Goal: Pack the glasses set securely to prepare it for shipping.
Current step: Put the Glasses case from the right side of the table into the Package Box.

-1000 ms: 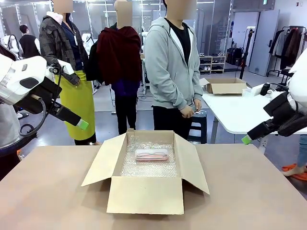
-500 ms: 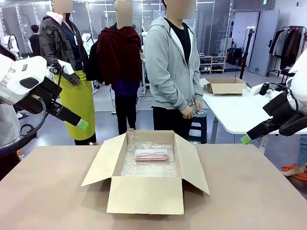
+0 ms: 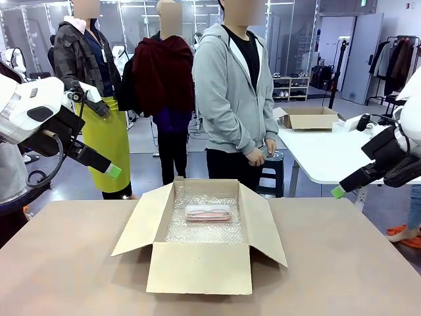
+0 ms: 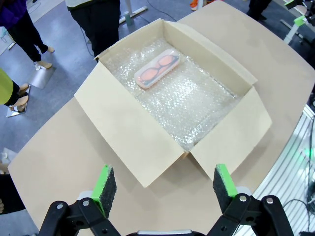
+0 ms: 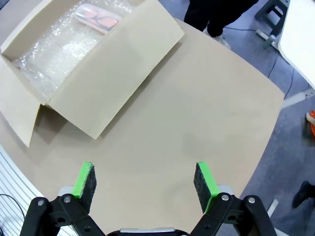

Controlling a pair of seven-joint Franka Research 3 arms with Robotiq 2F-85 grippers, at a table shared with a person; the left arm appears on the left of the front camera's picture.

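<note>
Left jaws and right jaws wide open, empty, raised over bench. Open box, bubble wrap lining. Pink case lies flat near far wall. Best to come straight down, clear of flaps.

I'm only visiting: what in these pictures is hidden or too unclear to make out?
- Front view: the cardboard box hides the nearest bubble wrap behind its near wall.
- Right wrist view: the picture's top edge cuts off the box's far end.
- Left wrist view: the pink glasses case hides the bubble wrap under it.
</note>
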